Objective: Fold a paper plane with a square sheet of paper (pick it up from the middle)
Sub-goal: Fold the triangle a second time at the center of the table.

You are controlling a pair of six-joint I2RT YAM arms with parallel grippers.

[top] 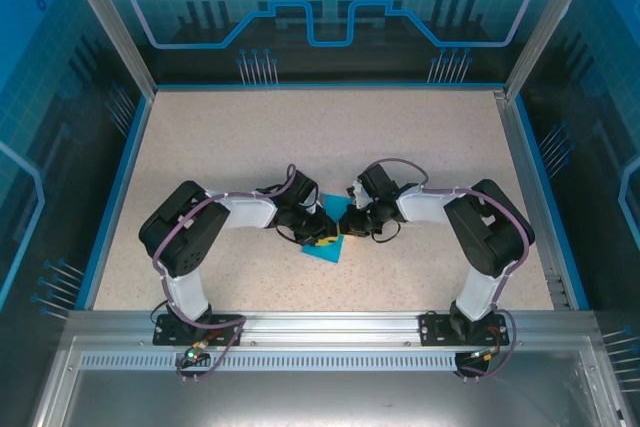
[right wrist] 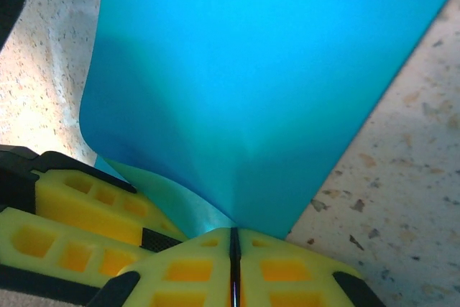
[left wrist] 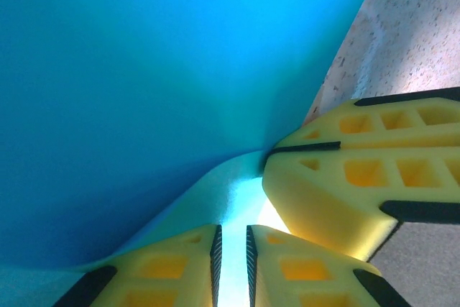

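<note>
right tool [right wrist: 233, 239] pinching paper [right wrist: 273, 70], left tool [left wrist: 232, 242] adjacent

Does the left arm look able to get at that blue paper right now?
Probably yes. The left gripper sits right at the square sheet of paper, whose curled edge seems to run between its fingers. The right gripper pinches the paper beside it but leaves that edge free.
</note>
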